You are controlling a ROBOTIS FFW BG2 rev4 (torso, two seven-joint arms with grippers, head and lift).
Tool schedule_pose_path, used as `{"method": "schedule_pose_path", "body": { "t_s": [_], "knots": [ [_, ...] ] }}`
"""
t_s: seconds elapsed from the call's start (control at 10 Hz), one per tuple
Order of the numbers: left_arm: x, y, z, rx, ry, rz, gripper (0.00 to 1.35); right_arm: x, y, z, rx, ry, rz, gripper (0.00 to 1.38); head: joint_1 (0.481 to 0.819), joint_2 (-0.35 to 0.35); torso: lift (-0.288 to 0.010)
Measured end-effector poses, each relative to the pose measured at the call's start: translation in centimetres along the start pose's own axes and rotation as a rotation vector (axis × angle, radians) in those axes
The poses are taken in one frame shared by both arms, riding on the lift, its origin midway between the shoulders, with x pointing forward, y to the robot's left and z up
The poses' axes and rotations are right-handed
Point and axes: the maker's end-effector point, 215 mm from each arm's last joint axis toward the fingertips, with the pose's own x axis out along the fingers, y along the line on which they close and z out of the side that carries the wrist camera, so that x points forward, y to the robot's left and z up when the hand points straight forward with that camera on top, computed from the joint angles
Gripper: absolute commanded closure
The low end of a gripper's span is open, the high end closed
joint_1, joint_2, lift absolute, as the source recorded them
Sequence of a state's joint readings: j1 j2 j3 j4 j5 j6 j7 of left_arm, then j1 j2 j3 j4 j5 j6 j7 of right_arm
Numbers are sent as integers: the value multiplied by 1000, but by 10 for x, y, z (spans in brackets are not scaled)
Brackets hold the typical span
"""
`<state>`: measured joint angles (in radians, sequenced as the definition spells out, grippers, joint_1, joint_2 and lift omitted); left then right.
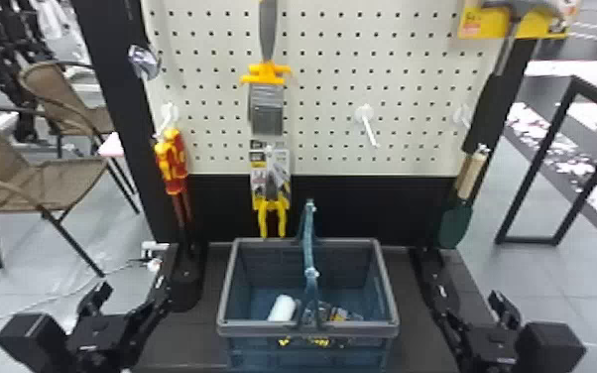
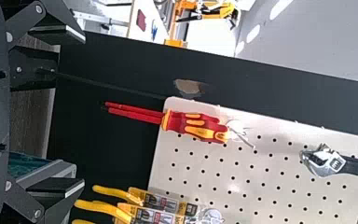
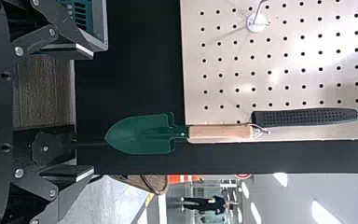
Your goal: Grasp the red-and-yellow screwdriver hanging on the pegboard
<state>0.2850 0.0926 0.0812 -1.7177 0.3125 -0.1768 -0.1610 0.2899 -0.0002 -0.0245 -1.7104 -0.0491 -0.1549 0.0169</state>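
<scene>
Currently the left gripper (image 2: pixel 74 112) is gaping empty below the hanging red-and-yellow screwdriver (image 2: pixel 196 127); the right gripper (image 3: pixel 91 109) is gaping empty too.

Pegboard (image 1: pixel 401 74): white, upright, behind the dark table (image 1: pixel 414 317).
Left edge: red-and-yellow screwdriver (image 1: pixel 172 161) hangs from a hook, handle up, shafts down over the black strip below the board.
Centre: brush (image 1: pixel 266 94) with yellow guard, high; packaged yellow-handled pliers (image 1: pixel 270 193) beneath it, at the bottom edge.
Right of centre: white hook (image 1: pixel 366 119).
Right edge: black-grip hammer (image 1: pixel 493 109), with a green trowel (image 1: pixel 456 218) below it.
On the table: blue-grey basket (image 1: pixel 307 328), centred.
</scene>
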Motion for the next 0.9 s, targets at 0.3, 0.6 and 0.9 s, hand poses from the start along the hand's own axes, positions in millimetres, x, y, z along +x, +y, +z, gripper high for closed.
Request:
{"method": "schedule_pose_path", "body": {
  "t_s": [0.3,0.6,0.9],
  "knots": [
    [1,-1,0,1,0,-2,216,0,0,1,0,-1,0,398,549,0,-100],
    [1,-1,-1,-2,4,-3,216,1,0,1,-1,-2,0,398,549,0,-100],
    [17,-6,15,-23,6,-115,216,0,0,1,-1,-1,0,398,549,0,-100]
  ]
}}
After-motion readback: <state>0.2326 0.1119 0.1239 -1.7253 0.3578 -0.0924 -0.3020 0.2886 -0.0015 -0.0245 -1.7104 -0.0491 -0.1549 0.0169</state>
